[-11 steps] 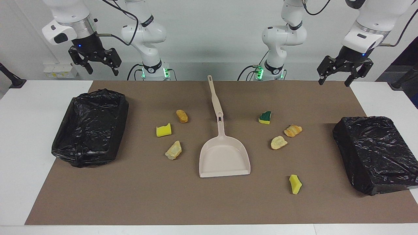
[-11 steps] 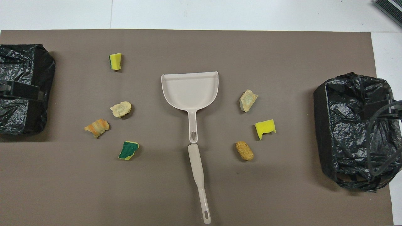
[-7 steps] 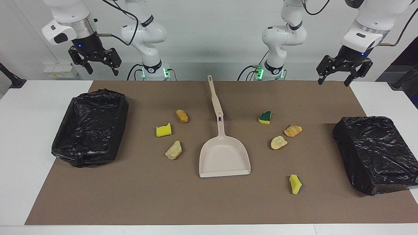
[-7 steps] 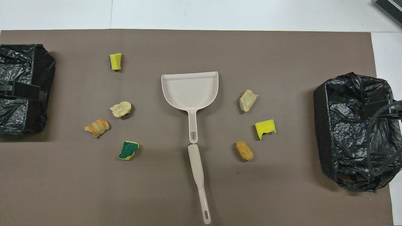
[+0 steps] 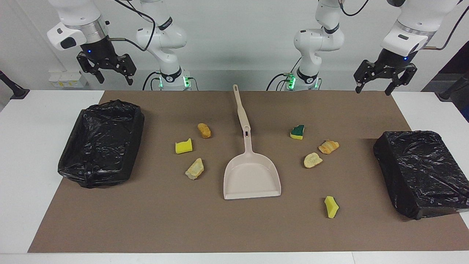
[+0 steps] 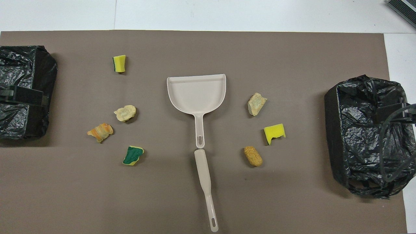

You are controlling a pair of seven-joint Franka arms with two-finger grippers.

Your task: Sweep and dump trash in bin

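Observation:
Trash lies scattered on the brown mat on both sides of a beige dustpan (image 5: 252, 176) (image 6: 196, 94). Toward the right arm's end are a yellow sponge piece (image 5: 183, 146), an orange lump (image 5: 204, 130) and a pale lump (image 5: 195, 169). Toward the left arm's end are a green-and-yellow sponge (image 5: 297, 132), two bread-like lumps (image 5: 328, 146) (image 5: 312, 160) and a yellow sponge (image 5: 331, 206). A black-lined bin stands at each end (image 5: 100, 143) (image 5: 421, 172). My right gripper (image 5: 114, 80) and left gripper (image 5: 373, 90) hang open and empty, high over the bins.
A beige stick-like tool (image 5: 240, 108) (image 6: 204, 182) lies in line with the dustpan's handle, nearer to the robots, its end touching the handle's end. The brown mat (image 5: 165, 220) covers most of the white table (image 5: 33, 165).
The left gripper has drifted very slightly toward the table's middle. The right gripper has barely shifted. Nothing on the mat has moved.

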